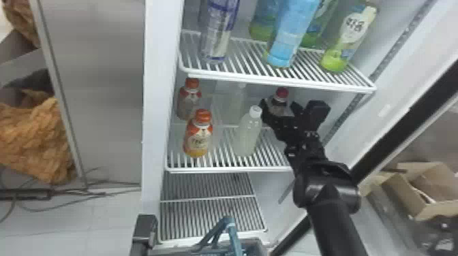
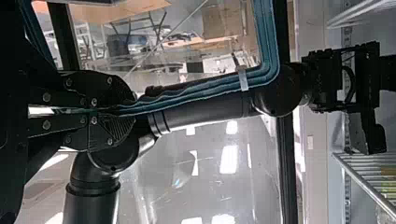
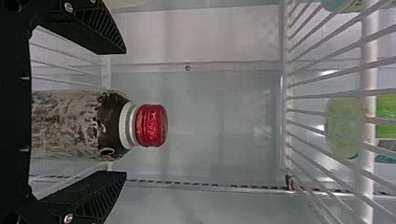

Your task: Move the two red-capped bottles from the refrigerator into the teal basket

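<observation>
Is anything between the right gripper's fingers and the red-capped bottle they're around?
No, both gaps look bare: in the right wrist view, the right gripper stands open around the red-capped bottle, clear on either side.

Right gripper (image 1: 280, 105) extended, 2 fingers apart, left gripper (image 1: 144, 228) low, closed

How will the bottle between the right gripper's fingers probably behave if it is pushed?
The red-capped bottle seems stiff: its sides look straight. Upright and taller than wide, it may tip if pushed near the cap; fallen, its round body could roll.
</observation>
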Controlling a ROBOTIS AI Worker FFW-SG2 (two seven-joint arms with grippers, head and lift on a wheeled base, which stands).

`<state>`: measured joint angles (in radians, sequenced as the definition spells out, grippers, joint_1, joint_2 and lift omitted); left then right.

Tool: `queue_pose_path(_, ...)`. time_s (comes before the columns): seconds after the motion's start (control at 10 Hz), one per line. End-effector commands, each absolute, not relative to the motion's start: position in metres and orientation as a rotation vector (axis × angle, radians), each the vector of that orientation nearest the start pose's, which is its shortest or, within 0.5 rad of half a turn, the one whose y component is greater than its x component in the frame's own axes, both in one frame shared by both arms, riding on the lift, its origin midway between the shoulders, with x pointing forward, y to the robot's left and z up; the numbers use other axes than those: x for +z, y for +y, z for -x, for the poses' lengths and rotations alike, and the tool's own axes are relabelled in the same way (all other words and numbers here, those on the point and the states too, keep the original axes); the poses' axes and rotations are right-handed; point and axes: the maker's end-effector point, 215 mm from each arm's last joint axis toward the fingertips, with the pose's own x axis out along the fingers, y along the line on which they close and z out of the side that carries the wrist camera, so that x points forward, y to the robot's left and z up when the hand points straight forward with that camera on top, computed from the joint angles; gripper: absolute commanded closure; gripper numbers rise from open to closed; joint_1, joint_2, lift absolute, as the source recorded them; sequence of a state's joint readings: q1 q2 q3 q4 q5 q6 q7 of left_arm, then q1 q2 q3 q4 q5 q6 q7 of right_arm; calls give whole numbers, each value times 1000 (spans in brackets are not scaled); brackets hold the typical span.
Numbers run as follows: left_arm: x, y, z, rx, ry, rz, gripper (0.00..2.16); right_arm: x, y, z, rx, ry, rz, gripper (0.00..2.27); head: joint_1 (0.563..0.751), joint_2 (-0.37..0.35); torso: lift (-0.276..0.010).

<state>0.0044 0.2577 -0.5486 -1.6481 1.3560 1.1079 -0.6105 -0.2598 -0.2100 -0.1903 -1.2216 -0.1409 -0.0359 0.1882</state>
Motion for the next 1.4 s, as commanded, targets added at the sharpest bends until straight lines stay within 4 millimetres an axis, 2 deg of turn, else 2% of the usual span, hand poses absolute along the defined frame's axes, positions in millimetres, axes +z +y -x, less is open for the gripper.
queue_pose_path(0.0,-345,-130,-213,-1519,1122,1192,1105,-336,-400,-656,-61,33,3,87,695,-350,-228)
queue_pose_path(0.4,-346,-130,-211,-1520,1125,1196,1105,-343,-402,-657,-65,62,13,122,695,-350,-228)
queue_pose_path(0.5,-345,-130,-211,-1519,1122,1196,1105,-345,-403,-657,-66,68,9,239,695,-350,-228)
queue_pose_path(0.6,-346,-130,-211,-1520,1125,1196,1105,-347,-404,-657,-70,74,1,509,695,-350,-228)
queue_pose_path(0.7,-346,-129,-212,-1518,1124,1195,1105,-348,-405,-657,-73,75,-3,676,695,-350,-228)
queue_pose_path(1.1,-347,-129,-210,-1517,1128,1198,1105,-340,-403,-653,-70,54,4,674,695,-350,-228)
queue_pose_path(1.3,-347,-129,-209,-1516,1129,1200,1105,-320,-400,-644,-63,7,13,674,695,-350,-228)
